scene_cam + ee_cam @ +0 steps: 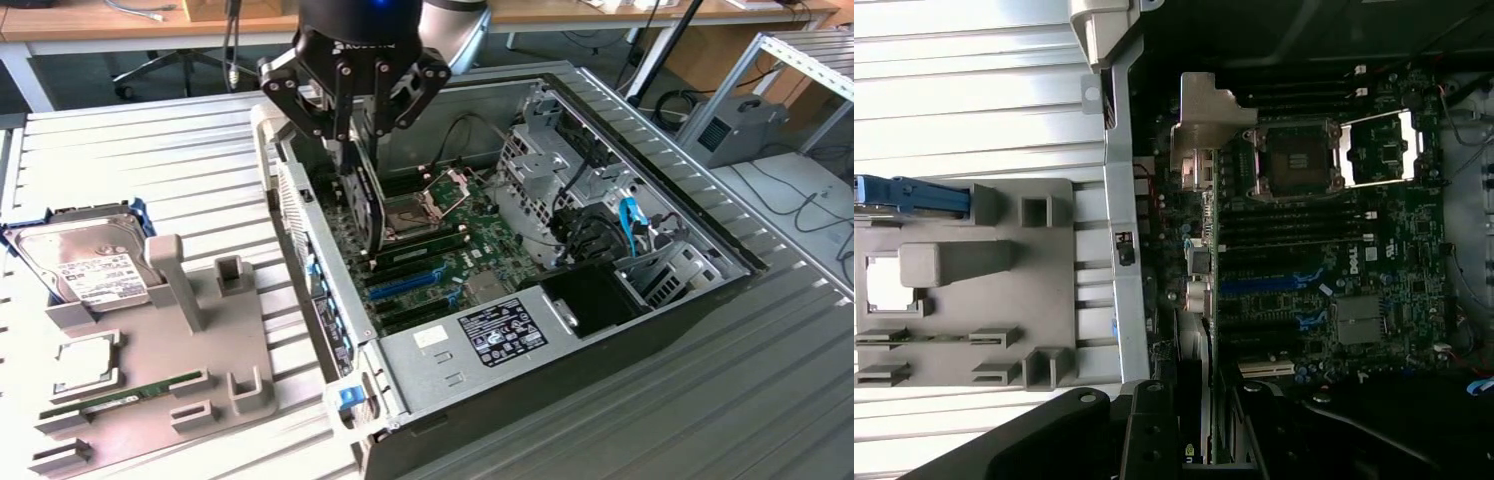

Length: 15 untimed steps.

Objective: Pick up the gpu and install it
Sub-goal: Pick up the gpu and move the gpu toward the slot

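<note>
The fingers [400, 100], partly closed, clamp the gpu [363, 195] by its upper edge (card upright, connector edge down, seemingly to face a slot), just above the motherboard [461, 255] beside the open computer case's [427, 375] rear wall.

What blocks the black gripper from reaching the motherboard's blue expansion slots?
Probably nothing: the grey computer case is open, and the black gripper, holding the fan-cooled gpu, hangs near the blue expansion slots.

gripper [358, 135]: black housing, small pale lettering across its face
finger links [296, 100]: black jointed bars with angular outlines
pivot pin [1087, 398]: round, silver-grey
wrist light [378, 5]: blue glow
arm shell [461, 25]: smooth, rounded, silver-grey
</note>
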{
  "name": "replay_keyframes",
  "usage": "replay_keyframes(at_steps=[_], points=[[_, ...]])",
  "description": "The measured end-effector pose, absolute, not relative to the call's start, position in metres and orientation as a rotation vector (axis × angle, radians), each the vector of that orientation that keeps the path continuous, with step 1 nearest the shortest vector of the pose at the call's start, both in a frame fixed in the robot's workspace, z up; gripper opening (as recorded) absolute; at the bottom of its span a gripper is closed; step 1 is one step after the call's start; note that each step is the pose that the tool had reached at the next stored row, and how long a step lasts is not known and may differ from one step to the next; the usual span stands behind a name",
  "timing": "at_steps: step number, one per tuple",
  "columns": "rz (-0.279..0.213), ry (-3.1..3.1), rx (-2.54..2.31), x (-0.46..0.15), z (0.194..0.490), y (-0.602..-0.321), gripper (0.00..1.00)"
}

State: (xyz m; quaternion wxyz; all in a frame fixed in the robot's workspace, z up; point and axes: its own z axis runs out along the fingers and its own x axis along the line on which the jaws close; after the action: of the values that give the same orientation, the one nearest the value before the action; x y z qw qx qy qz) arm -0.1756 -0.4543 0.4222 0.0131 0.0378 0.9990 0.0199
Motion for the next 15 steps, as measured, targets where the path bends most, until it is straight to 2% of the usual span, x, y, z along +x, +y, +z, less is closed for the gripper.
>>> replay_keyframes(at_steps=[15], points=[[0.062, 3.112, 0.118, -0.1708, 0.4221, -0.4543, 0.26]])
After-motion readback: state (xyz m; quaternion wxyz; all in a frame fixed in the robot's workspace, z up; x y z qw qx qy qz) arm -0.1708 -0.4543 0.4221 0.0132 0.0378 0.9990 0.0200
